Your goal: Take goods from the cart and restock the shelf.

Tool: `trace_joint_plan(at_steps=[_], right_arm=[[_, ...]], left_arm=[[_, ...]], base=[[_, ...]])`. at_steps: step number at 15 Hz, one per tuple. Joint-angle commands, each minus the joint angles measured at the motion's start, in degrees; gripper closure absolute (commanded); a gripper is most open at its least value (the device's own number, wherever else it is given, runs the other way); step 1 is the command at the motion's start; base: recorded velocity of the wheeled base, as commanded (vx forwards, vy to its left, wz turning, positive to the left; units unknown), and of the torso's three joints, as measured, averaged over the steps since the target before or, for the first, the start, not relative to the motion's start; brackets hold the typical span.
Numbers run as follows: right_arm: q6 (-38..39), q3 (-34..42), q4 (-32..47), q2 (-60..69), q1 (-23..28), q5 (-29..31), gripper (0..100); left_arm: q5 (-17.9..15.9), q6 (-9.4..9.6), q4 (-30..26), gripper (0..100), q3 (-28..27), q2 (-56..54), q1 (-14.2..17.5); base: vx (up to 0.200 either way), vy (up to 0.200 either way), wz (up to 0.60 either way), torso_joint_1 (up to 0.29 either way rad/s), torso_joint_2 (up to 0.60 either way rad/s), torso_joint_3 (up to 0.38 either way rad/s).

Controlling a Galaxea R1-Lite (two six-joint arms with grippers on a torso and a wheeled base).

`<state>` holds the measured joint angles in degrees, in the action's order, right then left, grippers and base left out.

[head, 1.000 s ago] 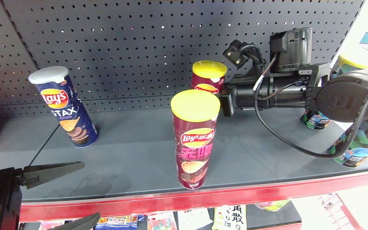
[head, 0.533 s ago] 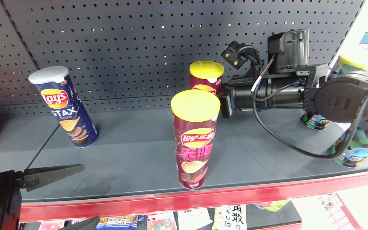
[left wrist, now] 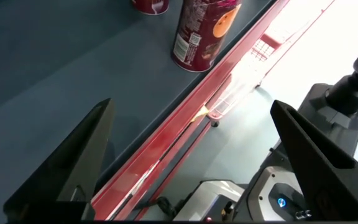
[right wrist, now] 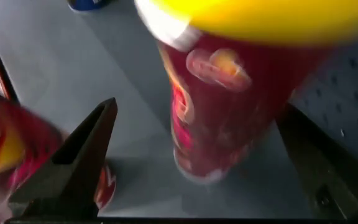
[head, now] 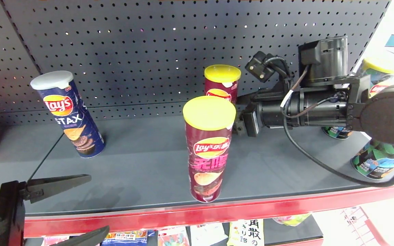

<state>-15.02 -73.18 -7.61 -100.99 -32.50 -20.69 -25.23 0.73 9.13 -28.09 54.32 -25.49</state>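
Right pincer point(right wrist: 197, 112) wide open, empty, straddling rear maroon crisp can point(head: 222, 82), which stands upright on the shelf point(head: 132, 164) near the pegboard point(head: 132, 51). Risk: a finger clipping it or the front can point(head: 209, 147) on withdrawal, toppling either.

The front can point(head: 209, 150) is recorded as maroon, with a yellow lid, pink lettering and a red-and-yellow emblem. The rear can point(head: 222, 85) is noted in the same maroon, also yellow-lidded. The blue can point(head: 70, 116) is logged as navy with a pale grey lid. The shelf point(head: 142, 160) is seen as flat grey, edged in red. The pegboard point(head: 132, 51) is dark grey, patterned with regular holes. The right-hand cans point(head: 376, 162) are printed in green, black and blue. The left pincer point(left wrist: 191, 109) and right pincer point(right wrist: 197, 109) are recorded as black.
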Motion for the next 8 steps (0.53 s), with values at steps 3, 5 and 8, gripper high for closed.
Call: trace_joint_plan(at_steps=[3, 5, 8], right_arm=[[1.92, 10.43, -0.04, 10.28, 1.39, 4.43, 0], [2.10, 15.88, -0.13, 15.12, 1.39, 5.22, 0], [2.01, 24.49, -0.13, 23.29, 1.04, 5.22, 0]], left_arm=[[0.27, 2.34, 0.45, 0, -0.74, 5.18, 0.00], [0.36, 3.75, 0.45, 0, -1.53, 7.20, 0.00], [0.36, 7.44, 0.45, 0, -3.38, 11.42, 0.00]], base=[[0.000, 0.000, 0.00, 0.000, 0.00, 0.000], [0.000, 0.000, 0.00, 0.000, 0.00, 0.000], [0.000, 0.000, 0.00, 0.000, 0.00, 0.000]])
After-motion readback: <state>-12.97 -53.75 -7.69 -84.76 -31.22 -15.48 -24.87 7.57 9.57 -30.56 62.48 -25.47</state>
